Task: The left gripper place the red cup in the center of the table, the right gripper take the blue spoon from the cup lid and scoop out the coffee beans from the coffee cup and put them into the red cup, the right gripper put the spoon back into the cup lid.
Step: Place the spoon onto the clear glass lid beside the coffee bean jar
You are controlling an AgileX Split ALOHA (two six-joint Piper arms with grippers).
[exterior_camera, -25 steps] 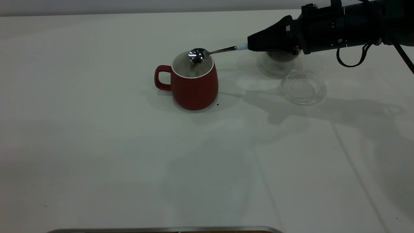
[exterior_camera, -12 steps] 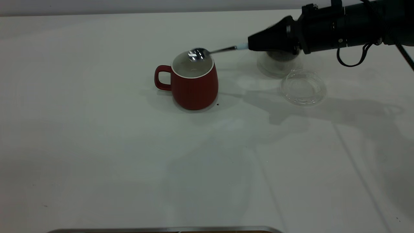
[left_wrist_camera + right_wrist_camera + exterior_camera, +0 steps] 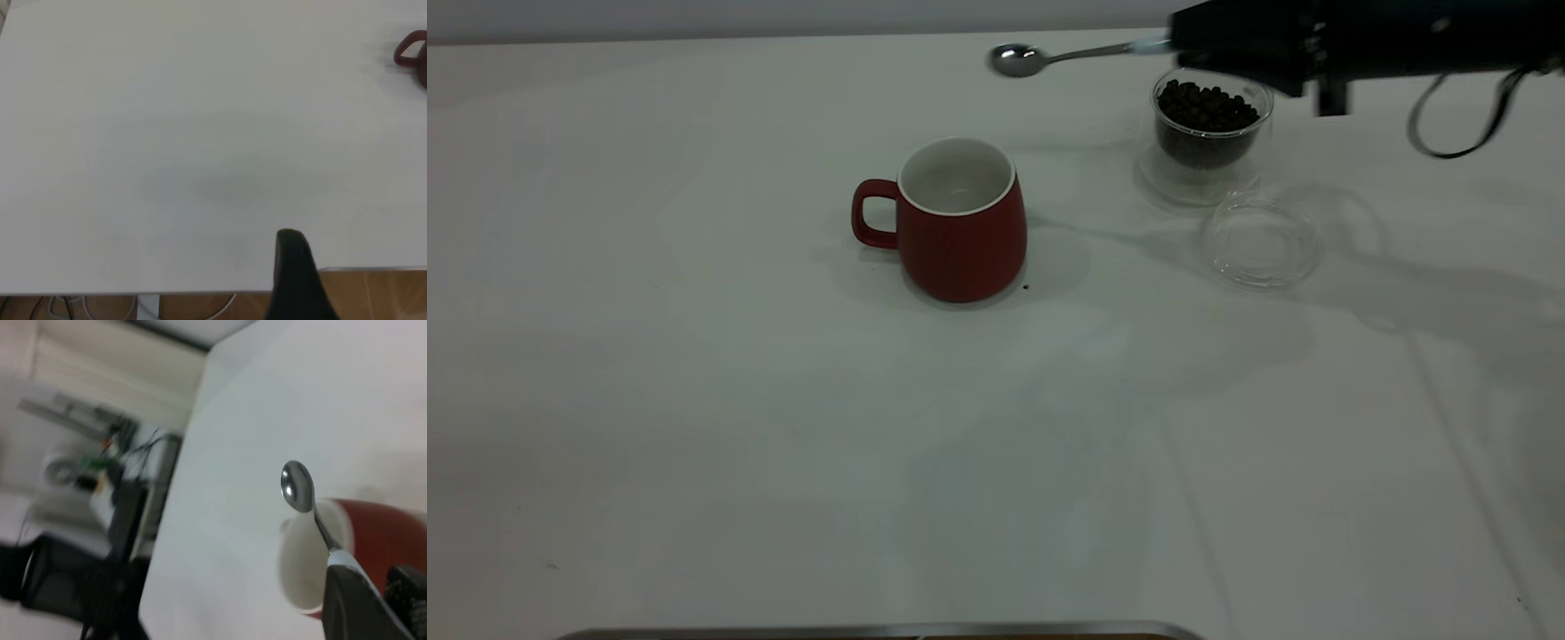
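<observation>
right gripper (image 3: 1183, 43) at the top right of the exterior view, clamped on the blue spoon (image 3: 1063, 56) by its handle end; spoon held high above the table (image 3: 783, 427), bowl empty and pointing toward the left side, well above and behind the red cup (image 3: 959, 218). Red cup upright near table centre, handle to the left, inside looks white, no beans visible from here. Coffee cup (image 3: 1209, 124) just under the gripper, full of coffee beans (image 3: 1206, 105). Cup lid (image 3: 1260, 242) flat on the table just in front of the coffee cup, nothing in it.

Left gripper (image 3: 293, 280): only one dark finger shows in the left wrist view, parked at the table edge, can't tell if spread or closed.

Risks, judged: spoon held only at its far end, could pivot or slip on the way down; lowering into the glass could knock its rim and tip it; clear lid is hard to hit on return.

Counts: 1 red cup, 1 glass cup, 1 lid, 1 spoon, 1 dark speck (image 3: 1025, 287) on the table by the mug base
</observation>
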